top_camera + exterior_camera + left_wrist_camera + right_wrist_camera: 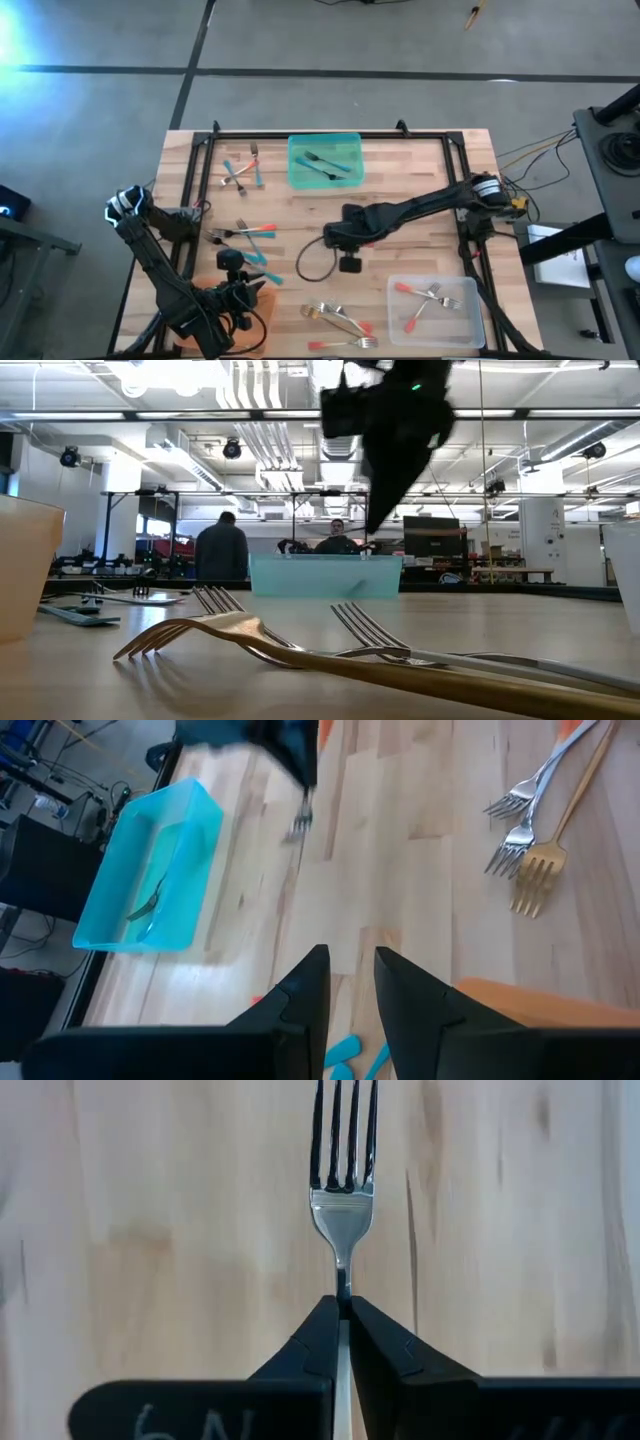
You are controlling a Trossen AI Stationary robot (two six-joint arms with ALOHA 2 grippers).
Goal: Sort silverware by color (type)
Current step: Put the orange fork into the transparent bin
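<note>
Right tool pinching silver fork, above wooden table

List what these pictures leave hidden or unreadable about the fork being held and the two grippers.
- Fork in the right gripper: handle colour hidden by the fingers in the right wrist view; blurred in the left wrist view.
- Right gripper: the arm covers it in the high view.
- Left gripper: out of sight in the low view.
</note>
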